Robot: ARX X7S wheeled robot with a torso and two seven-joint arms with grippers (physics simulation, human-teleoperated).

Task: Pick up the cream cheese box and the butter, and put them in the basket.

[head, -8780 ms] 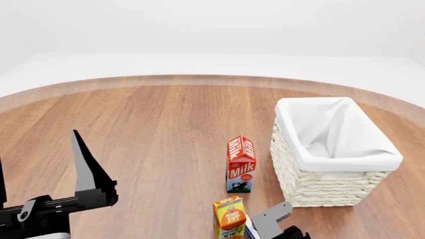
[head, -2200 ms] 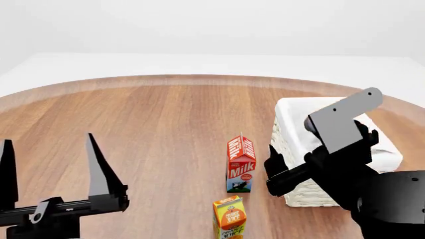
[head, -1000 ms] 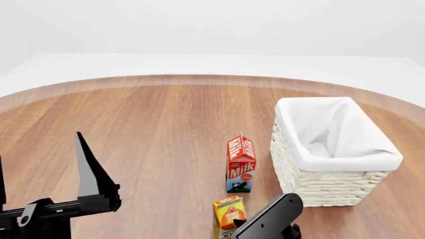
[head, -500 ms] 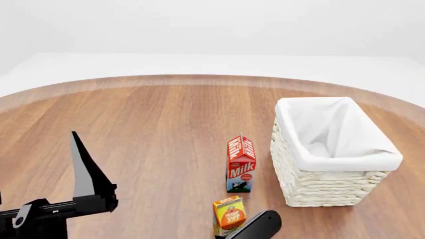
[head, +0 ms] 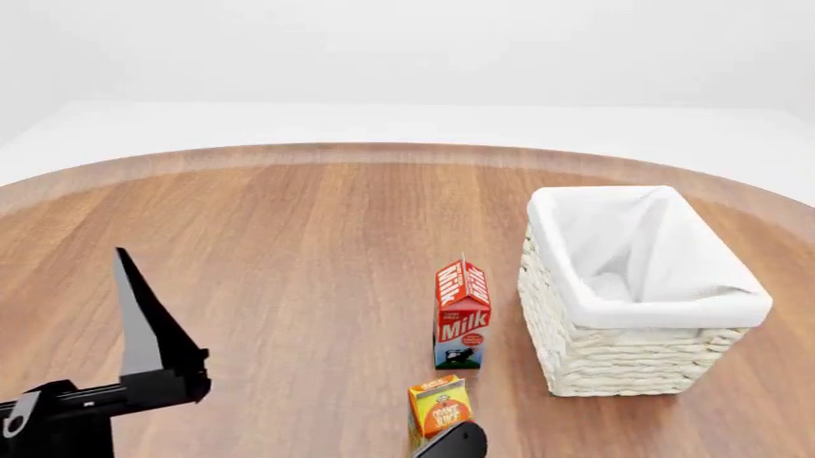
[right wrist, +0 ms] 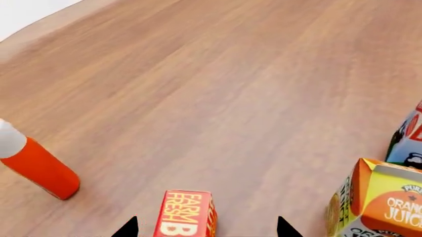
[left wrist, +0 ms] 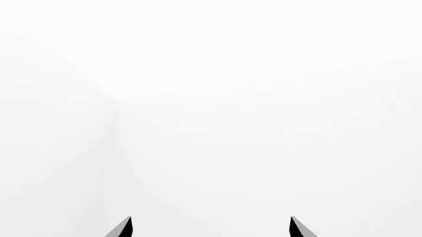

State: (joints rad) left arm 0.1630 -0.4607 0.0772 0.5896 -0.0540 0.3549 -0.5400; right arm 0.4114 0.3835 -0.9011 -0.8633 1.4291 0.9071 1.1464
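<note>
Hovering your right gripper [right wrist: 205,232], jaws spread, over butter [right wrist: 187,215]; left gripper [left wrist: 209,229] spread too, gripping nothing.

Butter [right wrist: 187,215]: cut off by the right wrist frame edge, only its far end with "FARM FRESH" lettering shows. Orange juice carton [right wrist: 379,205]: clipped at two edges; in the head view its lower part is hidden behind a dark arm piece. Milk carton [right wrist: 407,138]: a sliver only. Orange bottle [right wrist: 34,165]: cap partly out of frame. Basket [head: 598,353]: floor mostly hidden by its near rim.
</note>
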